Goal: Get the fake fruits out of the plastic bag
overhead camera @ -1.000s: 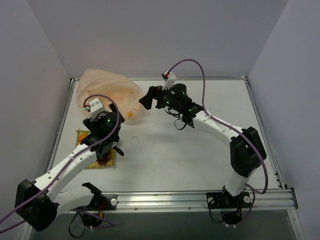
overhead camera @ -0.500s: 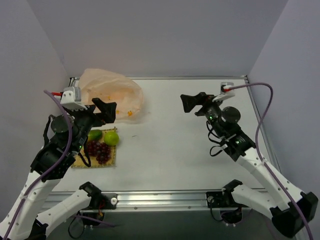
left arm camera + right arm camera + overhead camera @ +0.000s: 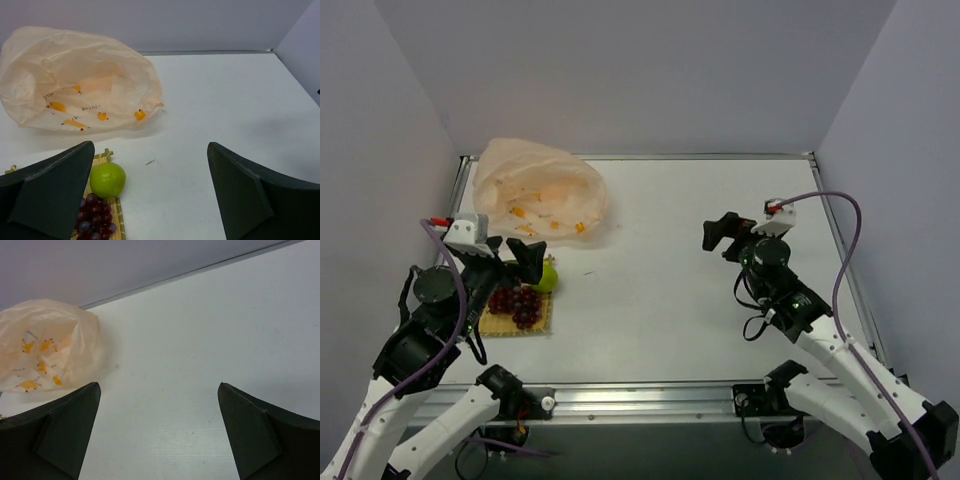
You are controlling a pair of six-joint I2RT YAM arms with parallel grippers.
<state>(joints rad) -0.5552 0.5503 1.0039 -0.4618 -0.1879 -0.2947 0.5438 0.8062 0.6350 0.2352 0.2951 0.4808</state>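
Both arms aloft, fingers wide apart.

We see two arms of one make, with white links between black joint housings. On the left arm a mauve cable loops from a white wrist block with a red tip. The right arm carries its own cable and block of that kind. Small green lights dot the black housings. The fingers are matte black, broad at the root and tapering to blunt wedges.
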